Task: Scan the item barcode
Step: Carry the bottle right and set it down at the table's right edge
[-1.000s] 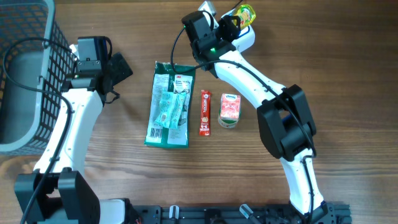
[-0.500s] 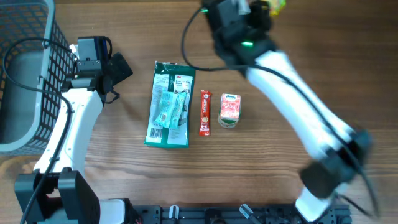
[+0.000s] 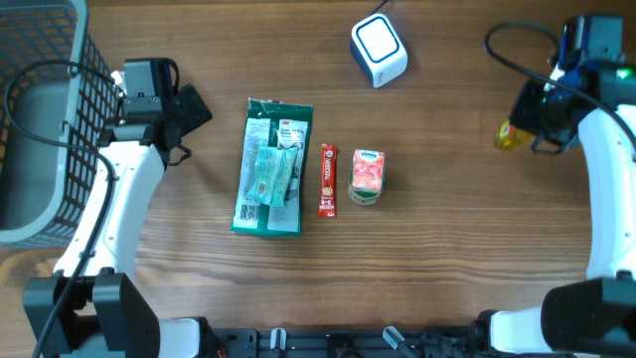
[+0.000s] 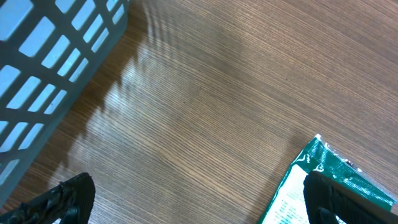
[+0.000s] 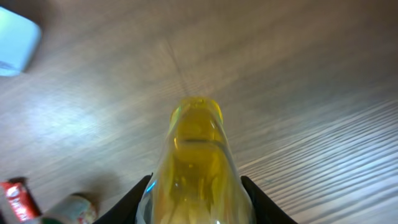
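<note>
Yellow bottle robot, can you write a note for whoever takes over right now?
Left end effector: open, empty, beside the basket.
Right end effector: shut on the yellow bottle, held right of the scanner.
Green packet, red stick and small carton lie mid-table.
Done: bottle gripped.
To do: probably scan whatever is unscanned; these pictures cannot tell which.

The table is matt grained wood, the yellow bottle glossy translucent plastic.

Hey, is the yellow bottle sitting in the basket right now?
No, the yellow bottle is clamped in the right gripper at the far right of the overhead view, well away from the basket on the left.
</note>
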`<state>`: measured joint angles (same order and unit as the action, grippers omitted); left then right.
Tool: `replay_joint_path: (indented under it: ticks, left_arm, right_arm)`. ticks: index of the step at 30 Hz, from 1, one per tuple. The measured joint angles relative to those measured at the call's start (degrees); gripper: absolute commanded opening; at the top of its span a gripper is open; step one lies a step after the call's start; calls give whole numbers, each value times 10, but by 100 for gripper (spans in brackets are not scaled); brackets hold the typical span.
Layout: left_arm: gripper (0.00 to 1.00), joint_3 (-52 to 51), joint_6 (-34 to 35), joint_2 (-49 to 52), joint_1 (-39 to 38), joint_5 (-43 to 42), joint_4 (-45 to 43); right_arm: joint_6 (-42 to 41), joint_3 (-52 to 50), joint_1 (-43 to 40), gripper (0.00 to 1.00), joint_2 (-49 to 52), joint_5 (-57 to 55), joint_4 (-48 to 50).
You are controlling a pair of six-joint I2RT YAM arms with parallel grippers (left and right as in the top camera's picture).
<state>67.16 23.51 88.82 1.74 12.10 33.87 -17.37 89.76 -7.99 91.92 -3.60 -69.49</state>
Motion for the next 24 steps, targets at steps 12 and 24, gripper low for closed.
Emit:
replay_joint_path:
  ticks: [12,24]
  left_arm:
    - [100,0,0,0,0,0,0]
    - [100,0,0,0,0,0,0]
  right_arm:
    - [-4,-186,-27,20,6,-19,144]
    - [-6,-196,-27,100,6,-44,160]
